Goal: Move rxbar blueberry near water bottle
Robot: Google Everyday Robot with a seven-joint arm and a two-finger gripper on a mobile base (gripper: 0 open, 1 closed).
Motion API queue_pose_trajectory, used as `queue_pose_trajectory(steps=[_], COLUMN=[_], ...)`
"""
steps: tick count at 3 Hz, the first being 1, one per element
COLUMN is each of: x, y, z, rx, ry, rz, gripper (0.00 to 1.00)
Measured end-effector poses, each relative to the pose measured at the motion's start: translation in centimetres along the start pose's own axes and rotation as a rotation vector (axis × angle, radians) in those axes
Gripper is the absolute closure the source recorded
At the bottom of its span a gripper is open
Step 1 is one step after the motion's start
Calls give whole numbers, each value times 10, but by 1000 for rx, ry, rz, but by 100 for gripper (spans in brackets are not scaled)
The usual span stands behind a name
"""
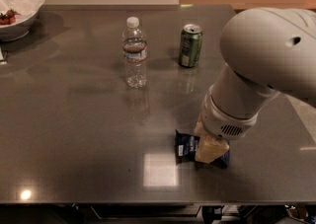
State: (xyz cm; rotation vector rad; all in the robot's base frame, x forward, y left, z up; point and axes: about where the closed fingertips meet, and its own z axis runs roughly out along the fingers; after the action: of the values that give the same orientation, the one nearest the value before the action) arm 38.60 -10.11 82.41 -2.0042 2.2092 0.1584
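The rxbar blueberry (186, 147), a dark blue wrapper with white lettering, lies flat on the grey table near its front edge, right of centre. My gripper (210, 150) is down on top of the bar's right half and covers it; only the left end and a right corner show. The water bottle (135, 53), clear with a white cap and a pale label band, stands upright at the back centre, well behind and left of the bar.
A green can (190, 46) stands upright to the right of the bottle. A white bowl (17, 8) with red food sits at the back left corner. My large white arm (266, 65) hangs over the table's right side.
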Motion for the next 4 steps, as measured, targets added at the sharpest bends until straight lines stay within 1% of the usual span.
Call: queue_pose_trajectory(steps=[1, 2, 3, 4], x=[-20, -50, -76, -95], y=[-30, -70, -106, -133], z=[-7, -12, -13, -5], rx=[4, 4, 13, 23], ry=[-20, -47, -59, -53], rz=[2, 0, -8, -8], gripper=[100, 100, 100, 100])
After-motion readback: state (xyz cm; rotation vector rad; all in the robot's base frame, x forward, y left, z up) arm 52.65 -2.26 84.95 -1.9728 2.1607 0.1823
